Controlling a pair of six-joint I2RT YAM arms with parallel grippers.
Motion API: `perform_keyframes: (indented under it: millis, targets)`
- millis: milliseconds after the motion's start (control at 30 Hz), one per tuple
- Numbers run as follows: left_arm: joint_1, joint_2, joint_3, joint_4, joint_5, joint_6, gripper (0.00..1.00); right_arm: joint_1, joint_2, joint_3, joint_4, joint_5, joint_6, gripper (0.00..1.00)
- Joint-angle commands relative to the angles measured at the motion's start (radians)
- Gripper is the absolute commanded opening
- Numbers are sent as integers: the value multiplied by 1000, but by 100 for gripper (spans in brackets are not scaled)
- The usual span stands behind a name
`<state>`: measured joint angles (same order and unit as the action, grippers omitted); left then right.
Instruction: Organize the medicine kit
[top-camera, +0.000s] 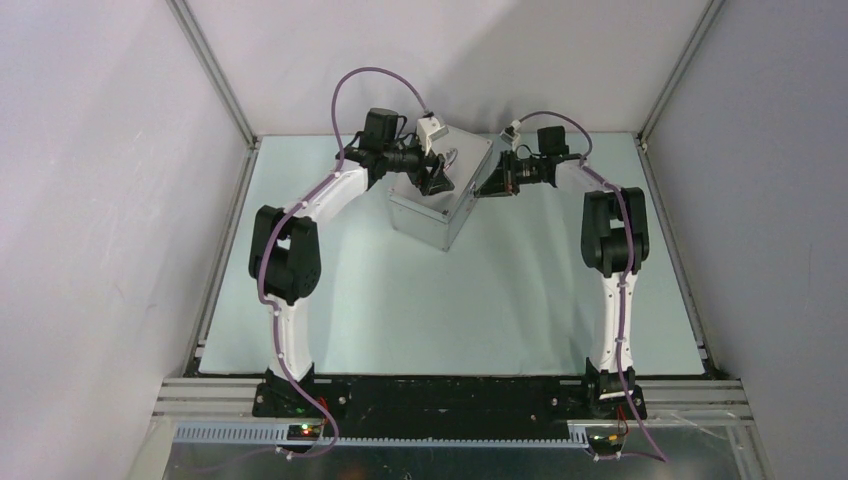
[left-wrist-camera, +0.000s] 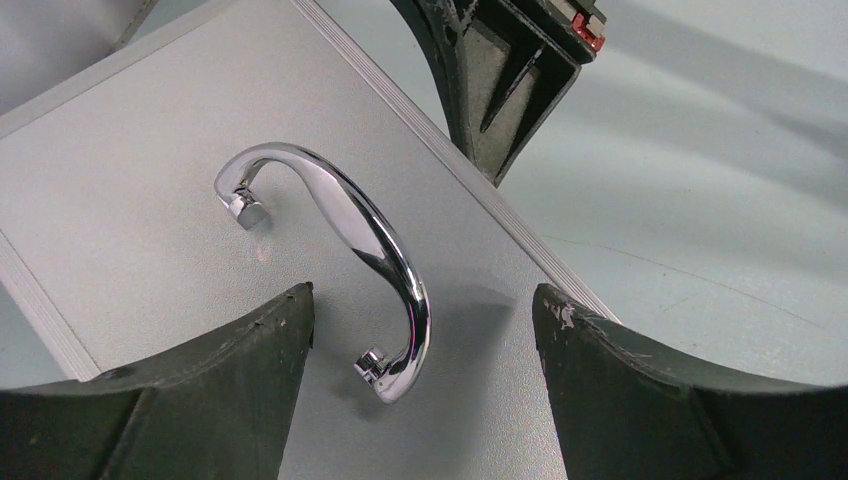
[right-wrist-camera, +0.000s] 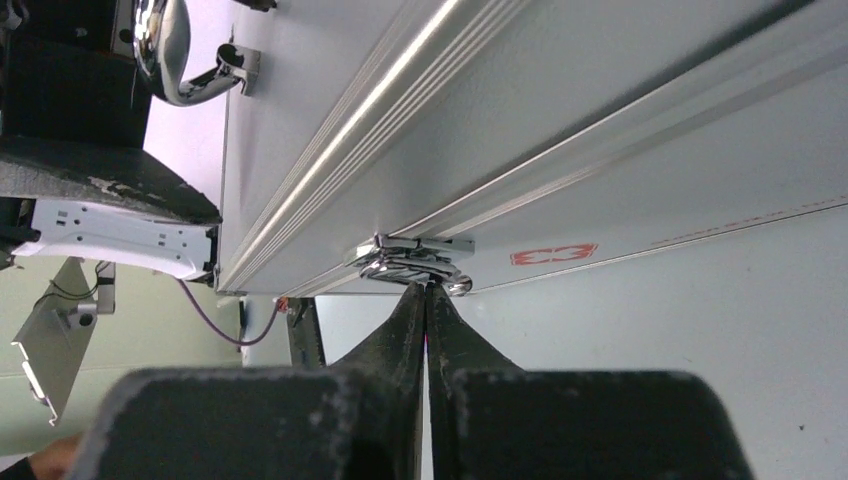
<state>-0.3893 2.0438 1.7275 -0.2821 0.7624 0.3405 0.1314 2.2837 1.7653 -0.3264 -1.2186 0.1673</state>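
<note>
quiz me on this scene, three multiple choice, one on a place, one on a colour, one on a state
1. Where are the right fingers?
A) at the front latch of the medicine kit
B) under the kit
C) on bare table

2. The mark beside the latch is:
A) blue
B) red
C) green

3. The left fingers are:
A) open over the handle
B) shut on it
C) out of view

Key: 1 A, shut tips at the latch; 2 B, it prints red; 3 A, spread wide above the lid.
</note>
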Motion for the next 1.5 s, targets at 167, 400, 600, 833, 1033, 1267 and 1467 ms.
perform_keyframes:
  millis: [167,400,600,833,1033,1267,1467]
  targets:
    - [-5,83,-69,-206,-57,-43,84,24,49,75,-33,56,-33,0]
    - [-5,85,-66,-207,-59,-43,84,30,66,94,-41,74,-39,0]
    - [-1,87,-48,-207,-52,-37,84,23,35,65,-57,99,-59,0]
    - [43,113,115,-207,-2,-138,82,13,-91,-12,-163,209,-162,5]
    - [100,101,232,-208,-2,-219,82,14,-227,-108,-221,322,-260,12]
    - [189,9,234,-209,-156,-208,84,19,-415,-99,-250,494,-268,45]
    - [204,-127,102,-203,-317,-166,100,24,-509,-46,-242,750,-184,99]
